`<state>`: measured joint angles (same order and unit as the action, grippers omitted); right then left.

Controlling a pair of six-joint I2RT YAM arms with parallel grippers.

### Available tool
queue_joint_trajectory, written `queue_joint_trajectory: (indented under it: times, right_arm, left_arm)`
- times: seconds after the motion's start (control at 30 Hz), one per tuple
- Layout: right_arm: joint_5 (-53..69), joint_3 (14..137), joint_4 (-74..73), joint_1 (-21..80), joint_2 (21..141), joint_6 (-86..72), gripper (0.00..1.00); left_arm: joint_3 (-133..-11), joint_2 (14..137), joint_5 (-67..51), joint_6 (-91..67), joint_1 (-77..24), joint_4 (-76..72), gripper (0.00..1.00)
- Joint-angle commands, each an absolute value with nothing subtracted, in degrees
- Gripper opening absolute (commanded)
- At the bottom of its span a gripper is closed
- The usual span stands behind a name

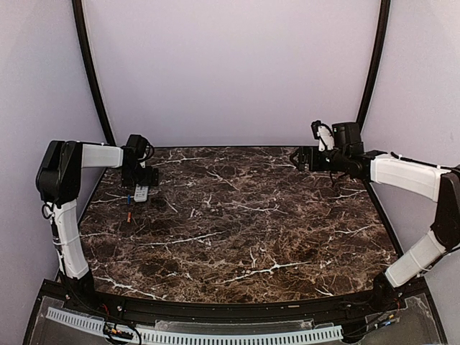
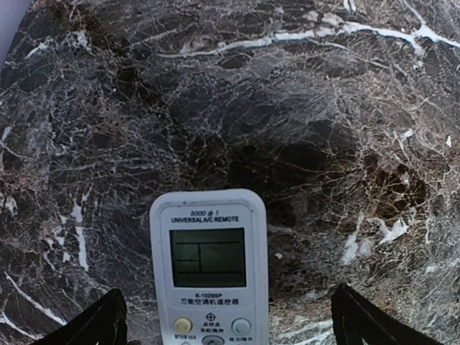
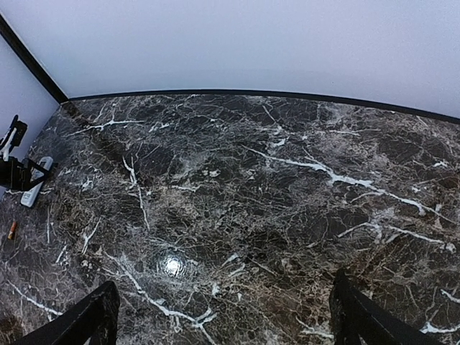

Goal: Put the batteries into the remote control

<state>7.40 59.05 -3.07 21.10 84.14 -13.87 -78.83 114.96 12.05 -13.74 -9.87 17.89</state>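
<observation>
The white remote control [image 2: 208, 266] lies face up on the marble table, with its grey screen and the buttons below it showing. It sits at the far left of the table in the top view [image 1: 141, 192] and also shows in the right wrist view [image 3: 36, 182]. My left gripper [image 2: 228, 336] hovers over it, open, one finger on each side and neither touching. A small orange battery [image 1: 129, 214] lies just in front of the remote and also shows in the right wrist view [image 3: 11, 230]. My right gripper [image 1: 298, 158] is open and empty, raised above the table's far right.
The dark marble table [image 1: 244, 215] is ringed by a black frame, with pale walls close behind and to the sides. A bright light reflection [image 3: 172, 264] shows on the marble below my right gripper.
</observation>
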Motion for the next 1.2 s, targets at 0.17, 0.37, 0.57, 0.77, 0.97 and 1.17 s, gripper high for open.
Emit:
queue_joint_trajectory:
  times: [0.17, 0.37, 0.57, 0.77, 0.97, 1.17]
  right_arm:
    - [5.5, 61.4, -4.2, 22.7, 84.0, -12.4, 0.99]
    - [4.0, 61.8, -4.4, 22.9, 83.4, -11.2, 0.99]
    - [3.3, 62.4, -5.2, 22.9, 83.1, -10.6, 0.98]
    - [3.2, 62.3, -5.5, 22.9, 82.5, -10.6, 0.99]
    - [8.3, 62.6, -4.9, 23.0, 80.7, -11.1, 0.98]
    - [26.3, 65.4, -2.5, 28.8, 78.1, -4.2, 0.99]
  left_arm:
    - [-84.1, 119.0, 5.5, -13.4, -7.0, 25.9, 0.87]
    - [-85.1, 121.2, 1.9, -12.7, -6.2, 28.2, 0.73]
    - [-85.6, 122.1, 0.3, -12.1, -6.2, 28.8, 0.54]
    - [-82.4, 117.9, -3.1, -14.0, -7.0, 24.6, 0.13]
    - [-73.8, 103.3, -10.6, -15.1, -12.2, 8.3, 0.06]
    - [-65.6, 86.1, -20.9, -10.4, -22.8, -9.3, 0.07]
